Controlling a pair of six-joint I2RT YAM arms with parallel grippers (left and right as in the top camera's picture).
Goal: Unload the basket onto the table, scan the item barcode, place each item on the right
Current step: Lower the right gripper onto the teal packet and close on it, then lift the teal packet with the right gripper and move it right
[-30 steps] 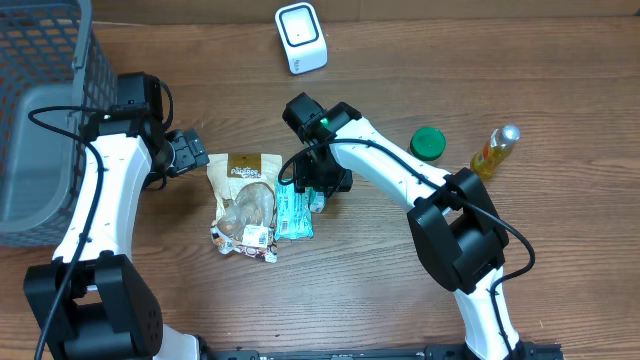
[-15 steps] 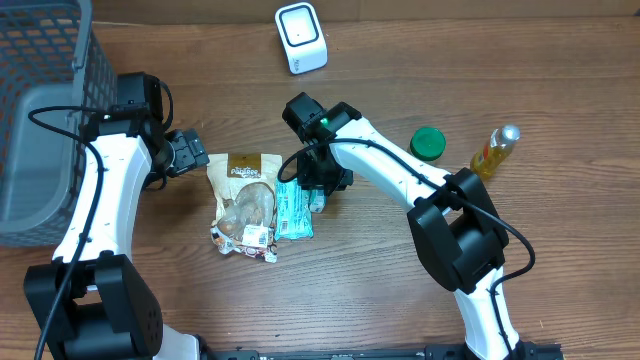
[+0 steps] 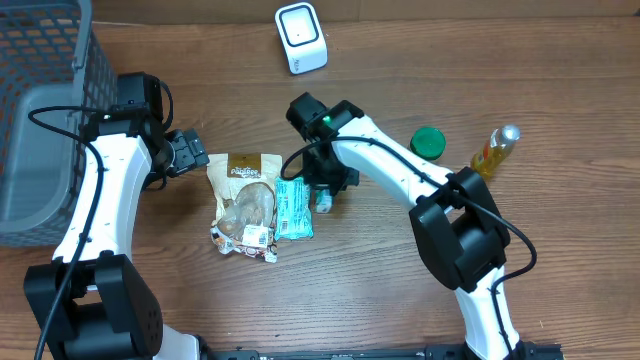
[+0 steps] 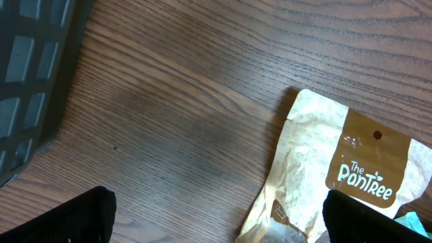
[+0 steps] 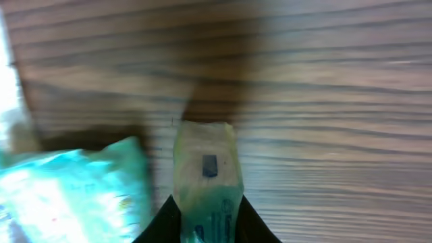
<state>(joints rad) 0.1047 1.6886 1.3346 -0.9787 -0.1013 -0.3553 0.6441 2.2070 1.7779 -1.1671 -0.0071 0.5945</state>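
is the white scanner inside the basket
No, the white scanner stands on the wood table, well to the right of the basket.

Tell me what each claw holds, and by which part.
The right claw pinches the pale green packet by its middle; the left claw holds nothing.

Left pincer [image 3: 192, 153] wide, right pincer [image 5: 208, 214] tight.

Soft, even light from above on the brown wood-grain table [image 3: 560, 60], faint short shadows, overhead and left wrist views sharp, right wrist view smeared with blur, pale yellow-green sachet [image 5: 206, 162] hazy in the right claw [image 5: 208, 224], white glare at the left edge
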